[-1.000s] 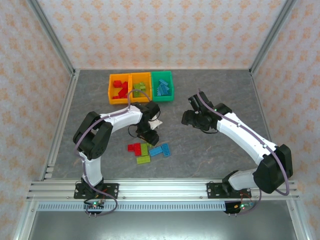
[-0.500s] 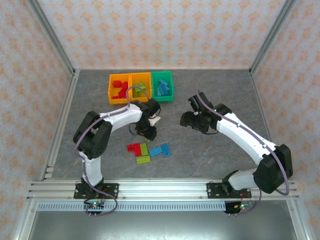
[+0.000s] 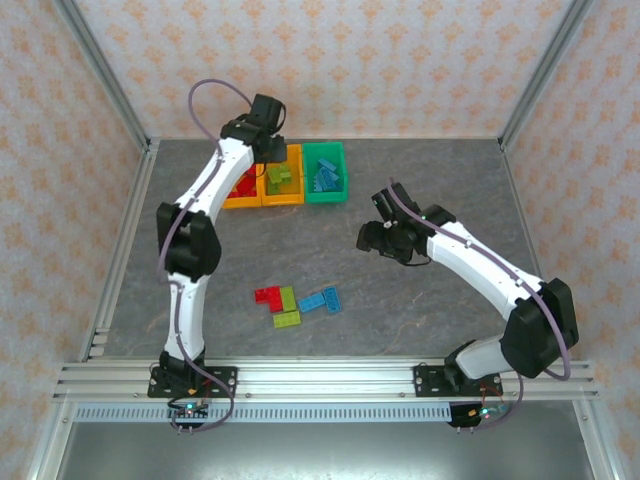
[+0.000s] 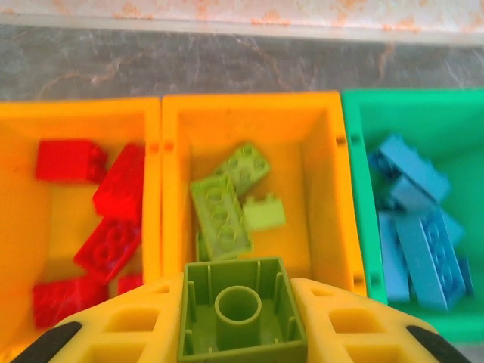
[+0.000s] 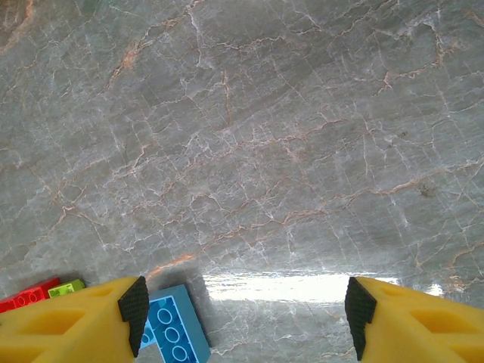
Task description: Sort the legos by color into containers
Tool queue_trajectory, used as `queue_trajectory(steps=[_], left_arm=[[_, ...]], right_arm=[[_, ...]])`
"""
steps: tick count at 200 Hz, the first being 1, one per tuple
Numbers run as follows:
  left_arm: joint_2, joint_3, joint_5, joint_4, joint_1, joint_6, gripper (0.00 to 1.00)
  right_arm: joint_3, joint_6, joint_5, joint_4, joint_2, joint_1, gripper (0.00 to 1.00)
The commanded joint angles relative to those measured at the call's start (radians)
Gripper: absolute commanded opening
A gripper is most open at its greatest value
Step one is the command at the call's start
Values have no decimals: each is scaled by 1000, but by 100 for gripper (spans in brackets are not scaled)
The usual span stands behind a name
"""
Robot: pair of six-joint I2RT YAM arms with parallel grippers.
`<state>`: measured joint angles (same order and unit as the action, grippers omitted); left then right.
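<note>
A: Lime brick point(image 4: 242, 306) clamped in the left gripper point(image 4: 242, 344), hollow underside facing the wrist camera, right over the near edge of the middle bin point(image 4: 249, 102)!

B: Matching colour in there?

A: Yes, lime bricks point(image 4: 219, 215) lie in that orange bin. Red bricks point(image 4: 113, 197) are in the left bin point(image 4: 76, 113), also orange. Blue bricks point(image 4: 420, 227) are in the green bin point(image 4: 408, 98) on the right. The three bins touch in a row near the back of the table point(image 3: 420, 180).

B: Any strays?

A: Loose bricks point(image 3: 288, 300) huddle mid-table, red, lime and blue, well apart from the bins.

B: And the right gripper point(image 5: 242, 310)?

A: Jaws spread, nothing between them, hanging over bare table. A blue brick point(image 5: 175, 329) lies just beside one finger.
</note>
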<state>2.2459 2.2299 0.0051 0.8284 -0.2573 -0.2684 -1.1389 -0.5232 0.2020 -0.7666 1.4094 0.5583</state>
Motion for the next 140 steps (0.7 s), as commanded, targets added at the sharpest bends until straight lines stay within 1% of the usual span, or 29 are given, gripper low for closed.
queue_trajectory(steps=[1,20,24,35,42,56,77,93,106,126,140], left_arm=[[124,163,-40,76,-7,-60,27],[184,250,-43,72,-7,-79,33],[190,257,-42,68,-7,-82,36],[196,266,-35,63,-7,-89,47],[194,266,-24,61,-5,-88,51],[175,263,-10,69,-7,-78,54],[114,231,-4,84,-8,-43,54],[30,160,19,81,-9,-32,54],[-65,67,30,65,-11,-25,54],[-247,-142,37,-2,-16,0,54],[-378,-285,31,-37,-17,12,54]], right_arm=[[-33,6,-24,-6,-10,4,71],[-25,0,-27,-10,-21,3,71],[-24,-1,-27,-8,-22,4,71],[-21,2,-21,-7,-21,3,71],[-19,7,-15,-8,-17,4,71],[-22,35,6,-10,6,4,71],[-39,109,41,-21,56,36,71],[-61,186,78,-44,105,92,71],[-70,262,61,-75,143,166,72],[-61,353,26,-108,200,278,74],[-66,386,27,-108,236,331,76]])
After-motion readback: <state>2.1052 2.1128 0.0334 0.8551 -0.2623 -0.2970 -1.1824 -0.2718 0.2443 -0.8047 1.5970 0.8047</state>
